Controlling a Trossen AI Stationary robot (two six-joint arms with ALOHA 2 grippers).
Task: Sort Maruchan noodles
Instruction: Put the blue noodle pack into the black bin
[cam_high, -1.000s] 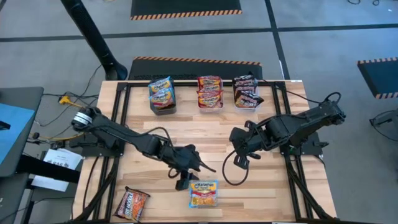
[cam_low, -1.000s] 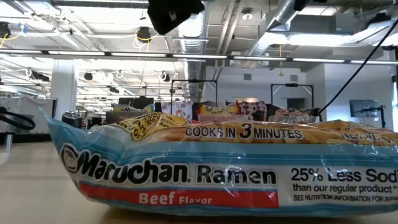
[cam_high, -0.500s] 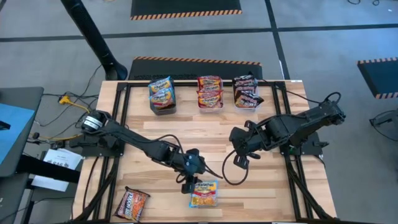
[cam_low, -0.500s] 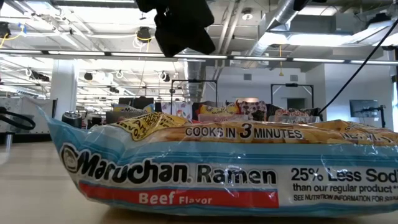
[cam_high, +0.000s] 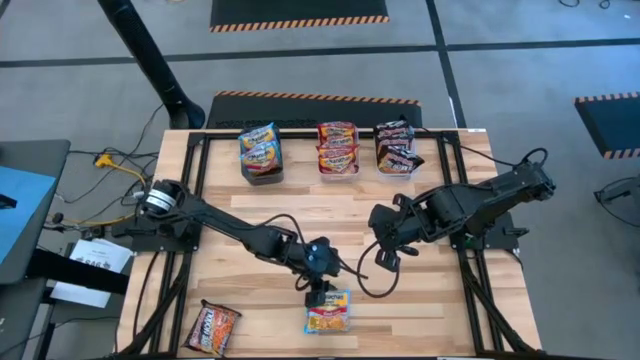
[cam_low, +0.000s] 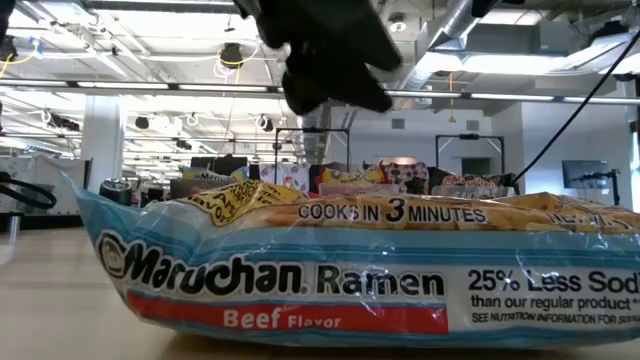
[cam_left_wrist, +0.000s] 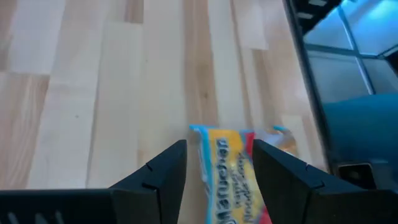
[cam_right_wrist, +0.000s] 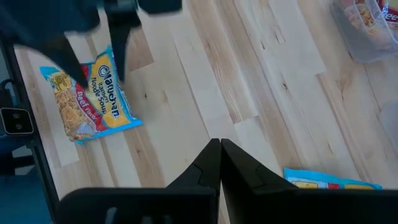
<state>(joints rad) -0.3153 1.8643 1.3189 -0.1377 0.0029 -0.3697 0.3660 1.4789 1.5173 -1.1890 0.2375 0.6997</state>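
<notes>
The left gripper (cam_high: 320, 296) hangs with its fingers spread on either side of the far edge of a light blue and yellow flat plastic Maruchan ramen packet (cam_high: 327, 312) lying near the front edge of the wooden table (cam_high: 330, 210). The right gripper (cam_high: 384, 256), fingers pressed together, waits over the table's middle right. A black and red packet (cam_high: 212, 326) lies at the near left. Three bins (cam_high: 339, 150) of sorted packets stand along the far edge.

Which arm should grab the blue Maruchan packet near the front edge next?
Left. The left gripper hangs right over the blue packet, fingers open with the packet between them in its wrist view. The right gripper waits shut, farther back at mid-table.
</notes>
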